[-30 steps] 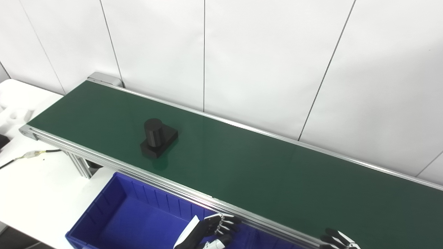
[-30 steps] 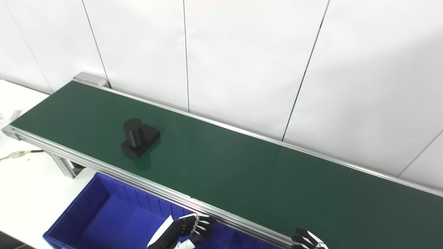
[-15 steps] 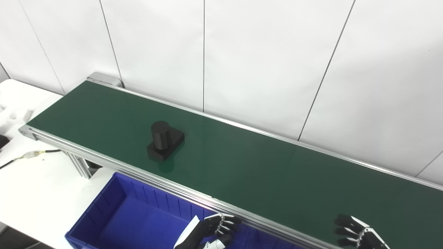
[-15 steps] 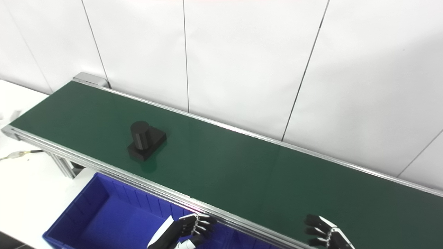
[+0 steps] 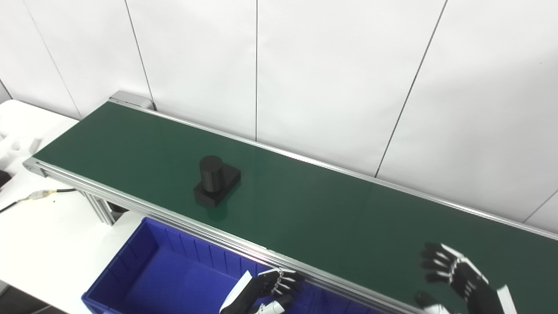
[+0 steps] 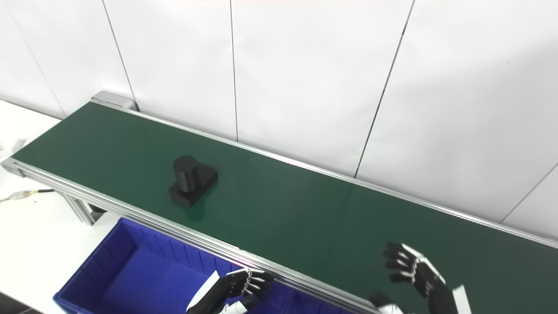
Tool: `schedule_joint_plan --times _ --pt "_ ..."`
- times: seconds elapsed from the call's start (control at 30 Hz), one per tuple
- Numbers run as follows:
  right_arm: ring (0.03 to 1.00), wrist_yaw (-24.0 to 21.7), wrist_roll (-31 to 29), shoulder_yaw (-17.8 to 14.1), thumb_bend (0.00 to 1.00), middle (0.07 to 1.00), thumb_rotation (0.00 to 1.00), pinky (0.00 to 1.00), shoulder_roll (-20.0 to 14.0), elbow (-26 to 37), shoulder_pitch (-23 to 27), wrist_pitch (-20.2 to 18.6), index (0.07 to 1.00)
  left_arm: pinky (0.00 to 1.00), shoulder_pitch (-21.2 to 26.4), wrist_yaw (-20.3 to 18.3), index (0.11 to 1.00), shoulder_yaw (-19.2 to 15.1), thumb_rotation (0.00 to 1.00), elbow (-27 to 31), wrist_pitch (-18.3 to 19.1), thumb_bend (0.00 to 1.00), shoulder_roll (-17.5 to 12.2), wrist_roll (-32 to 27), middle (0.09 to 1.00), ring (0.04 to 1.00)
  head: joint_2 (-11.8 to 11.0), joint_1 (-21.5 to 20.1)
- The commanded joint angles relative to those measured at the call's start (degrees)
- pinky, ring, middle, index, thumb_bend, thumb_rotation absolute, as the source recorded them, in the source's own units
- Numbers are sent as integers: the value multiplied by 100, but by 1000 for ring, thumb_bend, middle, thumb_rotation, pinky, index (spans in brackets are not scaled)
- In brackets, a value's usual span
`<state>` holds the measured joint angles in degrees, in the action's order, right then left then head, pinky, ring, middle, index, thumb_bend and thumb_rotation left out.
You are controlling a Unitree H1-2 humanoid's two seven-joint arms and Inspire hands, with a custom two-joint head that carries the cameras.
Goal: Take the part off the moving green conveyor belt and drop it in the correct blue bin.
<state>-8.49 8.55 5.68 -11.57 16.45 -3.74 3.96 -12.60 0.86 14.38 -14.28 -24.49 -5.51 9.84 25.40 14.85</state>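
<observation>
White wall panels with thin dark seams back a long green conveyor belt [image 5: 331,218] framed in silver rails, which runs diagonally from the upper left down to the lower right across a white tabletop [image 5: 39,244]. On the belt, toward its left half and roughly midway between the rails, sits the black part [image 5: 216,181]: a flat rectangular base with an upright cylinder standing on it. The base's long side appears to lie across the belt, angled toward the near rail, though the tilt is hard to fix exactly.

Over the belt's near edge at the lower right, the right hand [image 5: 457,279] hovers with its black fingers [image 5: 436,264] spread apart and empty, tips pointing up-belt toward the part. The part lies well apart from it, up and to the left along the belt. The left hand [image 5: 266,292] sits below the near rail, over the deep blue plastic bin [image 5: 130,261], fingers loosely curled and holding nothing; it is nearer the part in the picture, but the rail stands between them.

Judging by the poses, the right hand is the one set to meet the part, with bare belt between them and nothing in the way. A thin cable [image 5: 30,198] lies on the tabletop at the left, clear of the work.
</observation>
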Motion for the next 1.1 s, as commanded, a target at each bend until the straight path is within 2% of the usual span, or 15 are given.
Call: schedule_joint_plan --times 0.0,0.27,0.53,0.7,0.9,1.07 --pt "698 -5 85 -13 682 735 500 595 1 92 165 -128 774 507 114 108 714 -4 863 54 -241 739 -11 -50 662 592 3 1" --pt "709 25 444 136 665 746 506 607 97 -135 507 -342 778 507 183 113 714 3 864 -33 -242 728 -42 -76 660 588 -38 -15" --pt "757 -21 469 244 607 780 365 677 145 -487 843 -282 819 508 197 101 713 -22 853 -39 -241 712 -50 -116 656 585 -46 -62" --pt "777 0 467 337 601 793 315 698 233 -803 1036 -178 837 509 207 63 717 -55 857 -55 -240 717 -77 -151 659 588 -36 -159" --pt "806 79 681 493 625 814 383 715 289 -1347 1284 -16 853 504 235 77 716 -55 857 -92 -241 709 -97 -170 657 586 -66 -176" --pt "810 203 779 569 630 818 379 729 324 -1910 1502 201 853 505 254 55 717 -56 855 -114 -242 710 -97 -207 660 590 -66 -192"
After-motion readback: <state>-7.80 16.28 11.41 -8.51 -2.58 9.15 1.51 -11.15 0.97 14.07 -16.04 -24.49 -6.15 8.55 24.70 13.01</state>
